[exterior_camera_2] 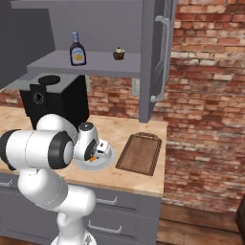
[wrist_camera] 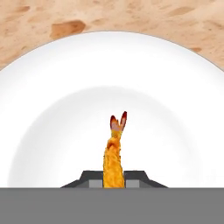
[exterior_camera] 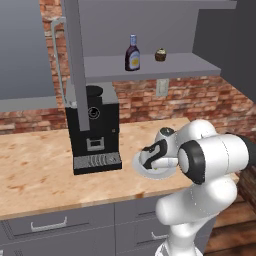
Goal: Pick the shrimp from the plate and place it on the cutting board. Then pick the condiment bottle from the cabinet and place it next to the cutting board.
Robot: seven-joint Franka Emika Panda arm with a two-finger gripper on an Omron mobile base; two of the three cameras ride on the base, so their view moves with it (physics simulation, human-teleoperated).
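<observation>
In the hand view the orange shrimp (wrist_camera: 114, 153) lies in the middle of the white plate (wrist_camera: 43, 74), tail pointing away, its body pinched between my gripper's (wrist_camera: 113, 181) two dark tips. The gripper is shut on it. From the right base view the gripper (exterior_camera_2: 94, 156) reaches down onto the plate (exterior_camera_2: 106, 161), with a speck of orange shrimp (exterior_camera_2: 91, 158) at the fingers. The dark wooden cutting board (exterior_camera_2: 139, 154) lies just right of the plate. The condiment bottle (exterior_camera: 132, 53) (exterior_camera_2: 77, 50) stands upright on the grey cabinet shelf (exterior_camera: 175, 67) (exterior_camera_2: 103, 65).
A small brown cupcake (exterior_camera: 160, 54) (exterior_camera_2: 119, 53) sits on the shelf right of the bottle. A black coffee machine (exterior_camera: 92, 130) (exterior_camera_2: 57, 98) stands on the counter left of the plate. An open cabinet door (exterior_camera_2: 155, 57) hangs above the board. Grey drawers (exterior_camera: 60, 225) run below the counter.
</observation>
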